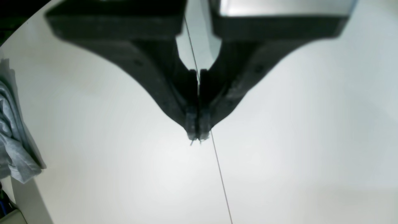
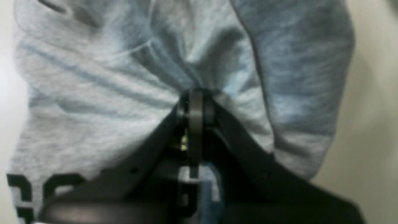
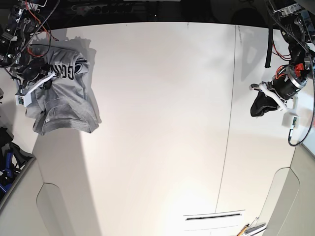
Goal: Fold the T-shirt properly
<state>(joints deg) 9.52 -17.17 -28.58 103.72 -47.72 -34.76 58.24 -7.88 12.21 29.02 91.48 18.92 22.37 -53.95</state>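
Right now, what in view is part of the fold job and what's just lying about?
Job:
- T-shirt, bunched at the table's corner
- right gripper, shut on it
- left gripper, shut, holding nothing

Lying about:
- table
- yellow-tipped tool near the table edge

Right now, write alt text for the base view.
A crumpled grey T-shirt hangs bunched from the right tool at the white table's far corner. Across the table, the left tool is shut and holds nothing.

T-shirt (image 3: 66,105) bunched at table (image 3: 162,123) corner — right gripper (image 3: 42,78) on it.
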